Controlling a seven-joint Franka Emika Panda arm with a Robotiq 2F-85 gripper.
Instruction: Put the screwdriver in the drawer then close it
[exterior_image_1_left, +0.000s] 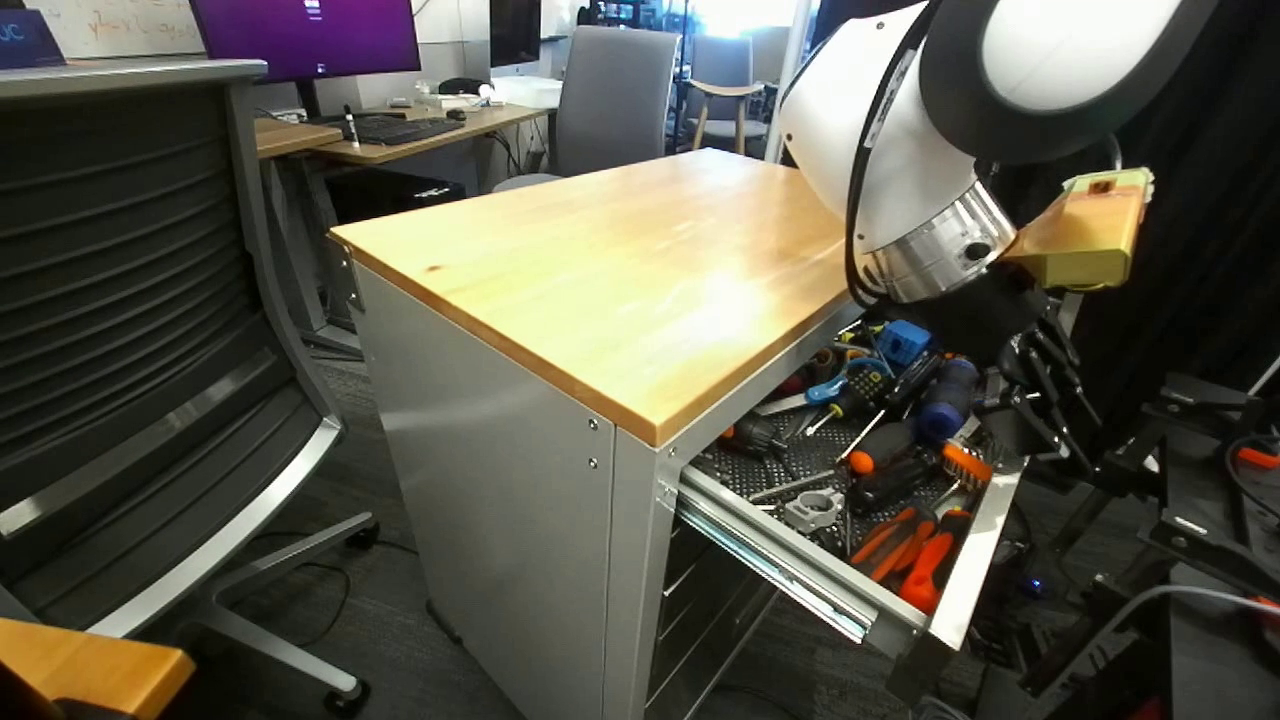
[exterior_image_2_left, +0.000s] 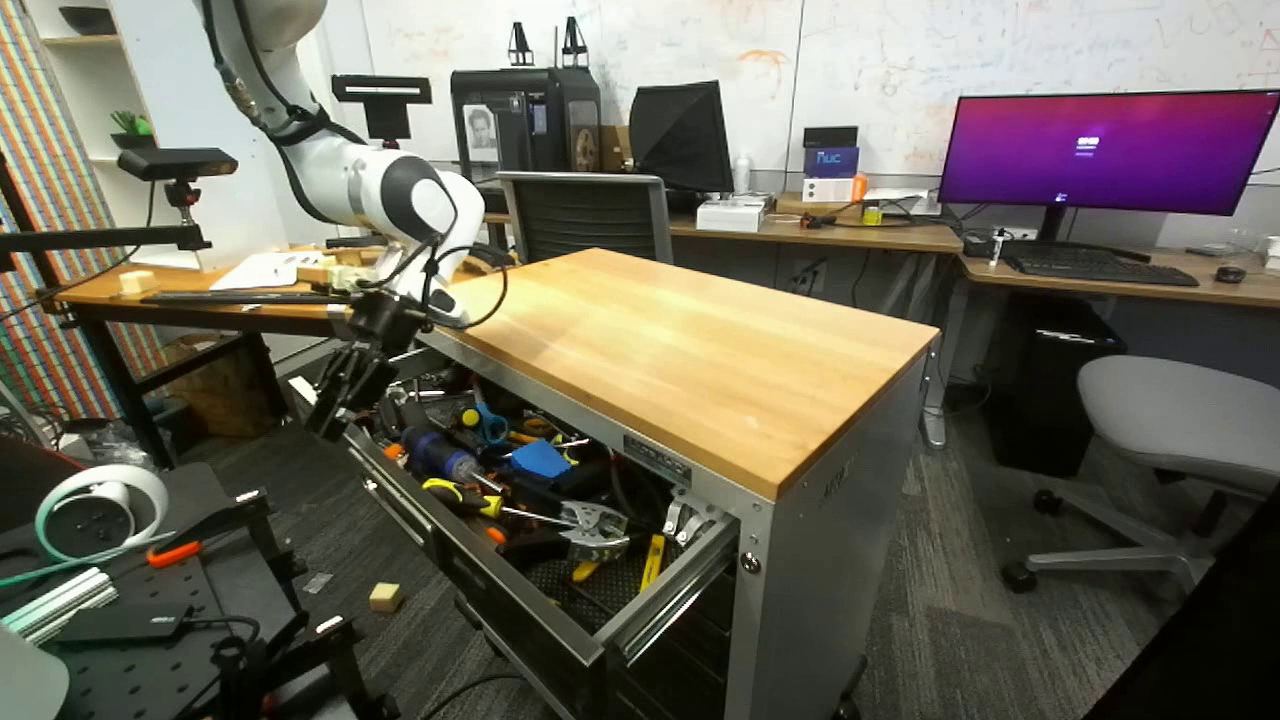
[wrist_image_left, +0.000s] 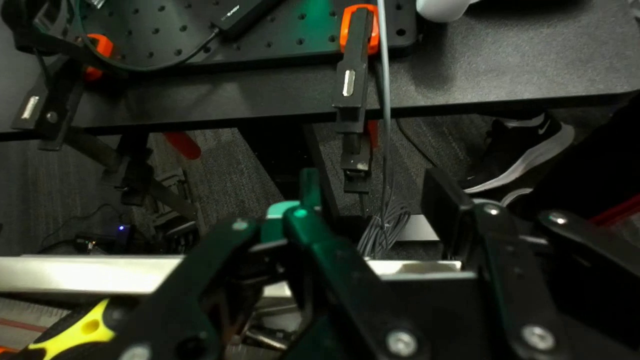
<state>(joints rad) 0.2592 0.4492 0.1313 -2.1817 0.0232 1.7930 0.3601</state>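
Note:
The drawer is pulled wide open and full of tools. Its metal front rim (exterior_image_1_left: 985, 560) shows in an exterior view, its front panel (exterior_image_2_left: 480, 575) in an exterior view, and its rim (wrist_image_left: 90, 275) crosses the wrist view. My gripper (exterior_image_1_left: 1062, 425) is at the drawer's front edge, near one end; it also shows in an exterior view (exterior_image_2_left: 345, 400). In the wrist view its fingers (wrist_image_left: 370, 195) are apart with nothing between them, pointing past the rim. I cannot tell if it touches the rim. The small black screwdriver cannot be made out; the tabletop shows no tool.
The cabinet's wooden top (exterior_image_1_left: 600, 270) stands beside the arm. Blue-handled (exterior_image_1_left: 948, 400) and orange-handled tools (exterior_image_1_left: 905, 550) lie in the drawer. A black table with clamps (wrist_image_left: 350, 90) stands opposite the drawer front. A shoe (wrist_image_left: 525, 145) is near it. A chair (exterior_image_1_left: 150, 350) is beside the cabinet.

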